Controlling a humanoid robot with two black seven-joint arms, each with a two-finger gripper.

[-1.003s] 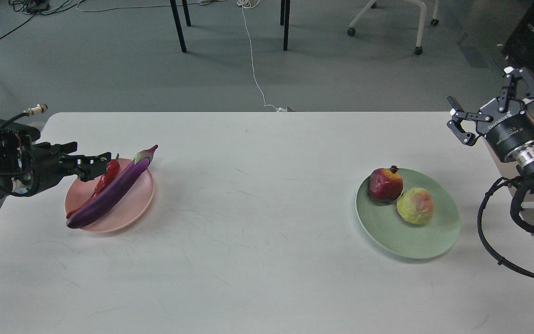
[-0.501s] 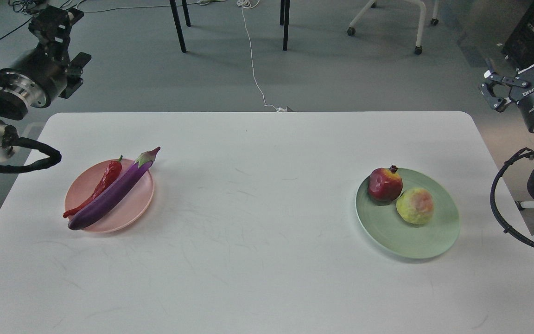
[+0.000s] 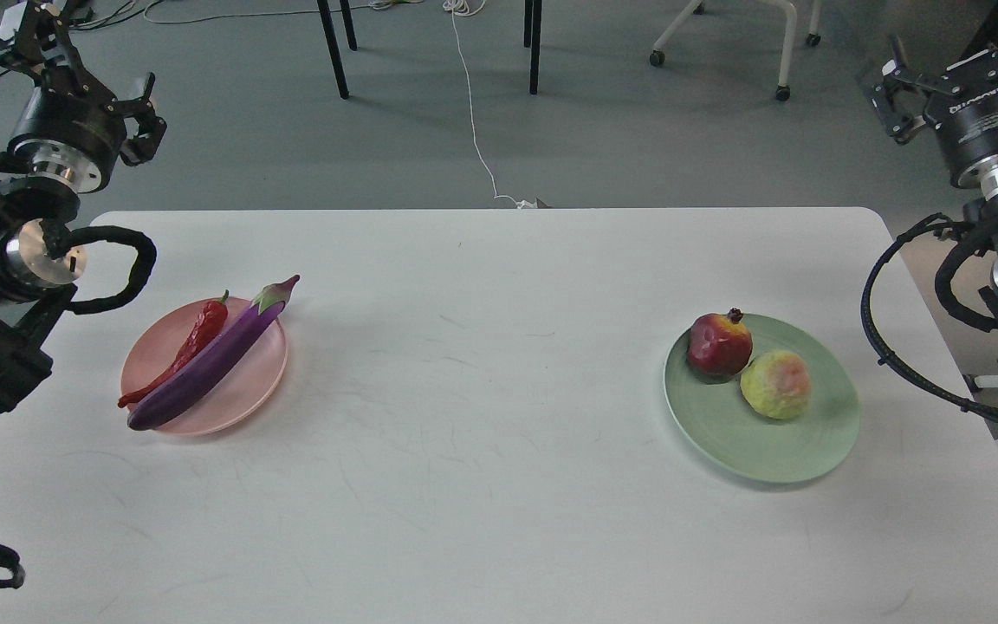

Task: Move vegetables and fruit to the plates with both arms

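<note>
The purple eggplant (image 3: 204, 364) and the red chili pepper (image 3: 193, 345) lie side by side on the pale pink plate (image 3: 252, 392) at the left. The dark red pomegranate-like fruit (image 3: 718, 344) and the yellow-green fruit (image 3: 776, 384) sit touching on the pale green plate (image 3: 776, 452) at the right. My left gripper (image 3: 83, 56) is raised beyond the table's far left corner, open and empty, well away from the pink plate. My right gripper (image 3: 954, 43) is raised beyond the far right corner, open and empty, well away from the green plate.
The white table (image 3: 499, 485) bears only the two plates. Beyond its far edge are black chair legs (image 3: 334, 48), a white cable (image 3: 475, 121) on the grey floor and a wheeled chair base (image 3: 780, 61). Looped black arm cables hang by both side edges.
My left gripper has pulled away from the chili on the pink plate, up and back to the far left. My right gripper has risen further back. The produce has not moved.
</note>
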